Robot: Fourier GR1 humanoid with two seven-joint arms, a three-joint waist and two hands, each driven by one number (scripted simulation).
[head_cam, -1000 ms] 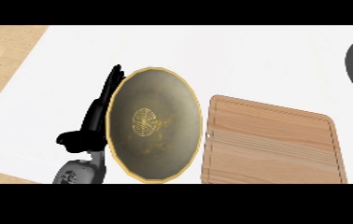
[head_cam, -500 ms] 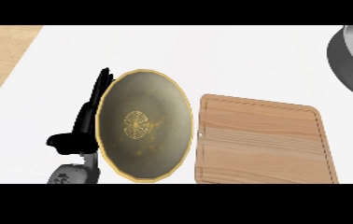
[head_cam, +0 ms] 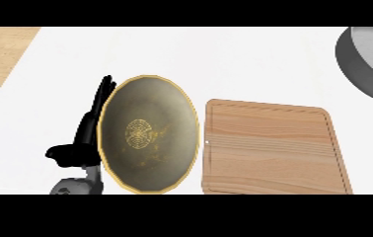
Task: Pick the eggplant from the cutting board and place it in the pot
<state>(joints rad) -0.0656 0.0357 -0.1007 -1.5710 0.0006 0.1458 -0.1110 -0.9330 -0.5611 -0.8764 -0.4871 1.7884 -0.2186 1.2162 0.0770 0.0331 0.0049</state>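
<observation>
The wooden cutting board (head_cam: pixel 273 149) lies at the lower right with nothing on its visible top; no eggplant shows in this view. Part of the grey pot (head_cam: pixel 355 58) shows at the upper right edge. My left hand (head_cam: pixel 84 132) stands at the lower left, fingers straight and pointing up, partly hidden behind a plate. My right hand does not show.
A dark round plate (head_cam: pixel 149 135) with a gold rim and gold centre motif stands between my left hand and the board. A strip of wooden surface (head_cam: pixel 13 48) shows at the upper left beyond the white counter.
Everything in view has slid left and slightly down, and more of the pot shows at the upper right. The left hand keeps its open pose.
</observation>
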